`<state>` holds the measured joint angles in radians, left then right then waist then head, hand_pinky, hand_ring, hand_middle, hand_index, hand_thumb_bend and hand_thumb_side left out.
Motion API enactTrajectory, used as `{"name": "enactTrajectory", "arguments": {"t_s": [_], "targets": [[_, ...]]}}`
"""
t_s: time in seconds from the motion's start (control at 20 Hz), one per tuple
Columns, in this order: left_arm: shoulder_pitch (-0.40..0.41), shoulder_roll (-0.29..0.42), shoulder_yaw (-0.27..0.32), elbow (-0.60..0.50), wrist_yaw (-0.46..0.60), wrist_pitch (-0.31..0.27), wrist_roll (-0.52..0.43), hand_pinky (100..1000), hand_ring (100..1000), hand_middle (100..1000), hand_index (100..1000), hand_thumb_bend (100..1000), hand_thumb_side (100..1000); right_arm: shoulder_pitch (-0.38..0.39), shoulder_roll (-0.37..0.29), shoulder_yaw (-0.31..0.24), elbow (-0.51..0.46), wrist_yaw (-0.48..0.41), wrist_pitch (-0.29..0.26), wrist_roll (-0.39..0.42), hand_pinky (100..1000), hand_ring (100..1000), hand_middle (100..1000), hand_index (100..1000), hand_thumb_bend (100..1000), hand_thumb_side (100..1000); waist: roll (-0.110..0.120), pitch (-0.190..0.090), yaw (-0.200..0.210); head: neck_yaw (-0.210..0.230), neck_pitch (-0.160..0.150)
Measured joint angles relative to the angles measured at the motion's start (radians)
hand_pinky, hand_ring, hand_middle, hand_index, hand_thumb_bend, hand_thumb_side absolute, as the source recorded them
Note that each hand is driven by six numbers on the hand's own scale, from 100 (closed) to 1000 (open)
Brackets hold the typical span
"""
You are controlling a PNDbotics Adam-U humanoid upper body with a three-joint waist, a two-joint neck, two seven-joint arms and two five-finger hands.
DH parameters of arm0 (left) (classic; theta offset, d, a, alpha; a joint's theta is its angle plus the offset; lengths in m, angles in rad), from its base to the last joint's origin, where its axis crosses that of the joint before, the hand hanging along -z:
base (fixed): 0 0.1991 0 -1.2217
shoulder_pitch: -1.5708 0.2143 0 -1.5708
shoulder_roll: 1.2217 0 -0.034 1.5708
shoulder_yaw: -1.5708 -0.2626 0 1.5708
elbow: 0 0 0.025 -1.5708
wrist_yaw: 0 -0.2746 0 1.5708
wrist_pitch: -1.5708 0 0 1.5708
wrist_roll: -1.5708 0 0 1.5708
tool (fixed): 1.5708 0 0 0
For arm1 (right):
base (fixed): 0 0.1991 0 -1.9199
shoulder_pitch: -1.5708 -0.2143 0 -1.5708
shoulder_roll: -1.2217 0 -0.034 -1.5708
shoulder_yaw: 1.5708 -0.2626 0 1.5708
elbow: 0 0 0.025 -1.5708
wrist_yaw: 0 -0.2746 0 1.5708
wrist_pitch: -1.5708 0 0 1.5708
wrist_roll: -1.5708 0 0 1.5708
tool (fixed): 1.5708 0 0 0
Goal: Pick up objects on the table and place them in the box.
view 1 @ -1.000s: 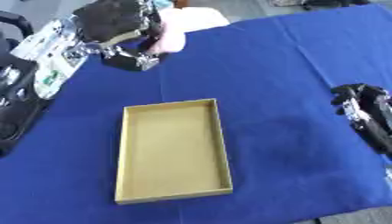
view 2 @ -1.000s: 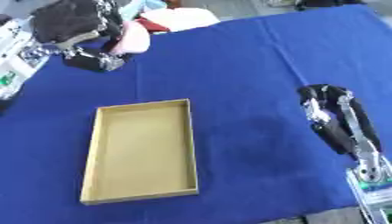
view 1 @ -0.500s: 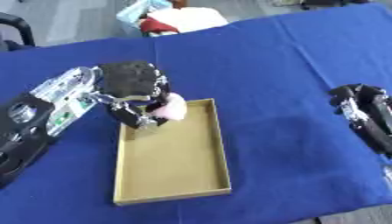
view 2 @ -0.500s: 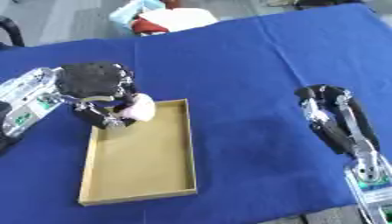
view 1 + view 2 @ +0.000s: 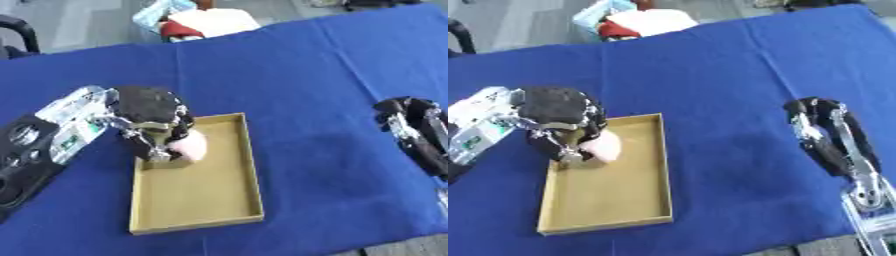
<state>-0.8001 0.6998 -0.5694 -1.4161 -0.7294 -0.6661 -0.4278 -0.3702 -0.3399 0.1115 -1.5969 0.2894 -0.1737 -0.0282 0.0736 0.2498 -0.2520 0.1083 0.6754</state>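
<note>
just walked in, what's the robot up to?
The left hand has its fingers curled round a small pale pink rounded object and holds it over the far end of the shallow tan cardboard box, which sits on the blue tablecloth. The object is not yet released, and the rest of the box looks bare. The right hand hangs idle at the right side, holding nothing.

A matt blue cloth (image 5: 306,75) (faintly creased) covers the counter. The box (image 5: 206,200) looks like plain matt cardboard. The pink object (image 5: 188,146) seems soft and dull. The left robot hand (image 5: 153,117) shows black plastic and silvery metal.
</note>
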Motion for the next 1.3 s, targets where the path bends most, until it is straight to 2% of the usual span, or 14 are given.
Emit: {"name": "enactTrajectory", "arguments": {"t_s": [0.05, 0.1, 0.15, 0.4, 0.65, 0.9, 1.0, 1.2, 1.3], "targets": [[0.0, 0.002, 0.001, -0.005, 0.004, 0.004, -0.013, 734, 759, 767, 841, 398, 441, 0.0, 0.0, 0.0, 0.0, 0.0, 0.0, 0.0, 500, 600, 458, 671, 100, 828, 0.0, 0.0, 0.0, 0.0, 0.0], [0.0, 0.007, 0.003, -0.01, 0.008, 0.009, -0.022, 739, 767, 785, 858, 497, 560, 0.0, 0.0, 0.0, 0.0, 0.0, 0.0, 0.0, 500, 601, 459, 672, 100, 830, 0.0, 0.0, 0.001, 0.0, 0.0], [0.0, 0.01, 0.006, -0.017, 0.012, 0.015, -0.027, 741, 771, 791, 863, 537, 593, 0.0, 0.0, 0.0, 0.0, 0.0, 0.0, 0.0, 500, 601, 459, 672, 100, 830, 0.0, 0.0, 0.003, 0.0, 0.0], [-0.001, 0.043, 0.032, -0.062, 0.047, 0.03, -0.041, 744, 773, 793, 863, 523, 533, 0.0, 0.0, 0.0, 0.0, 0.0, 0.001, -0.002, 500, 601, 459, 672, 100, 829, 0.0, 0.0, 0.007, -0.001, 0.0], [0.021, 0.127, 0.099, -0.134, 0.089, 0.063, -0.018, 748, 773, 788, 855, 531, 433, 0.001, 0.0, 0.0, 0.0, 0.0, 0.003, -0.003, 500, 603, 459, 672, 100, 830, -0.001, 0.0, 0.014, -0.002, -0.004], [0.119, 0.26, 0.219, -0.246, 0.145, 0.138, 0.055, 749, 772, 783, 848, 516, 390, 0.001, 0.0, -0.001, 0.0, 0.0, 0.005, -0.006, 500, 604, 459, 672, 100, 830, -0.001, 0.0, 0.02, -0.008, -0.011], [0.171, 0.303, 0.274, -0.288, 0.169, 0.172, 0.087, 747, 768, 780, 849, 471, 370, 0.001, 0.0, -0.002, 0.0, 0.0, 0.007, -0.008, 500, 604, 459, 672, 100, 830, -0.002, 0.001, 0.031, -0.011, -0.014], [0.266, 0.327, 0.396, -0.33, 0.227, 0.246, 0.143, 736, 738, 739, 828, 355, 314, 0.001, 0.0, -0.008, 0.0, 0.0, 0.008, -0.012, 500, 605, 459, 672, 100, 830, -0.01, 0.004, 0.043, -0.02, -0.018], [0.3, 0.323, 0.46, -0.336, 0.257, 0.281, 0.167, 734, 730, 731, 826, 315, 321, 0.002, 0.0, -0.012, 0.0, 0.0, 0.009, -0.016, 500, 605, 459, 672, 100, 829, -0.015, 0.006, 0.05, -0.024, -0.021]]}}
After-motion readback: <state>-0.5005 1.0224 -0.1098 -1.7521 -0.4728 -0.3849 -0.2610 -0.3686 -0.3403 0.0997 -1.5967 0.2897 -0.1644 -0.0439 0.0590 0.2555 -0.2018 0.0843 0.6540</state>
